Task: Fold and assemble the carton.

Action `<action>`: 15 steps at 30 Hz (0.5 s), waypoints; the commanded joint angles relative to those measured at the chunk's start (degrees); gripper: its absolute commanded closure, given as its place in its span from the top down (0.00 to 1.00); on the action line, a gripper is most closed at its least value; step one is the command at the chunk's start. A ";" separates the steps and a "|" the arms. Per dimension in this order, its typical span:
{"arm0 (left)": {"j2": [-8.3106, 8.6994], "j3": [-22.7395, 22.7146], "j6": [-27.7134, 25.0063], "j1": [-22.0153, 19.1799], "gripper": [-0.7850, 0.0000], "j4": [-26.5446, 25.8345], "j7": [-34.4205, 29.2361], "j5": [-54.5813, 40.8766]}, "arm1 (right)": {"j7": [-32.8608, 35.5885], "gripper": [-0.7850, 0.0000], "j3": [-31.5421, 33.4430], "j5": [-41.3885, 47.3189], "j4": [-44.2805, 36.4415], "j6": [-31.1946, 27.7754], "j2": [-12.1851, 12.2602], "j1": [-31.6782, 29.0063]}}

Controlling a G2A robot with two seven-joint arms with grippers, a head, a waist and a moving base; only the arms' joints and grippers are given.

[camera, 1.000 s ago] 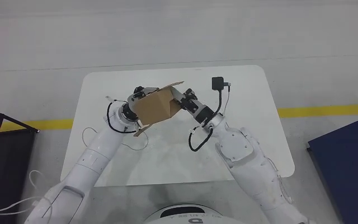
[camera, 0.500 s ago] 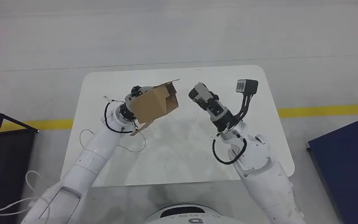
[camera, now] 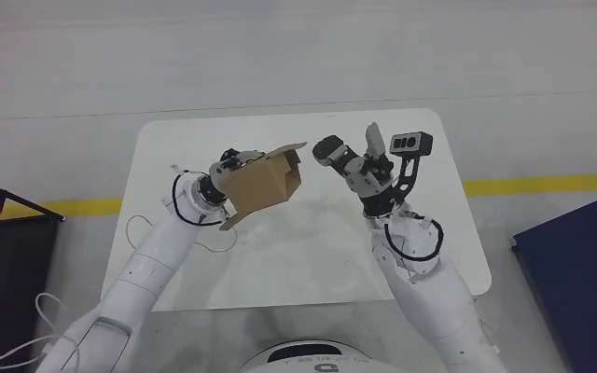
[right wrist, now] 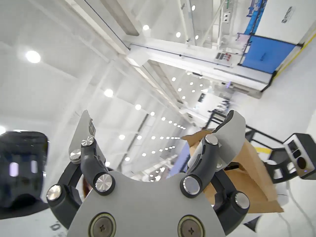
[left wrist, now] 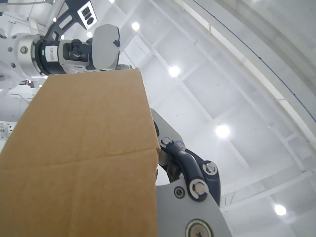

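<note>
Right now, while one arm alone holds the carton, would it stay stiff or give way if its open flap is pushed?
Probably light: the left fingers alone carry the carton. Its panels look flat, so likely stiff. The loose flap would probably swing at its crease rather than resist.

Bright, even overhead light; soft shadows

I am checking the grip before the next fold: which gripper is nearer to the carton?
Left. The left gripper holds the carton by one end; the right gripper is open and apart from it, off its other end.
</note>
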 commanded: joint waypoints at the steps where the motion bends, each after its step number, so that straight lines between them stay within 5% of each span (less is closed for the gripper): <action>1: 0.23 -0.86 -0.55 0.18 0.00 -0.73 -0.31 1.57 | 1.92 1.00 0.14 5.48 0.79 1.05 -0.02 0.31; 6: 0.49 -2.18 0.38 0.94 0.00 -1.91 0.08 2.78 | 6.74 0.98 -1.13 11.19 2.56 4.15 -0.18 1.67; 9: 0.53 -2.61 1.03 1.15 0.00 -2.13 0.39 3.23 | 8.52 0.80 -2.35 13.51 3.08 5.82 -0.37 2.37; 15: 0.45 -2.89 2.16 1.14 0.00 -1.99 0.92 4.52 | 9.80 0.74 -4.09 15.29 4.27 11.24 -0.61 3.87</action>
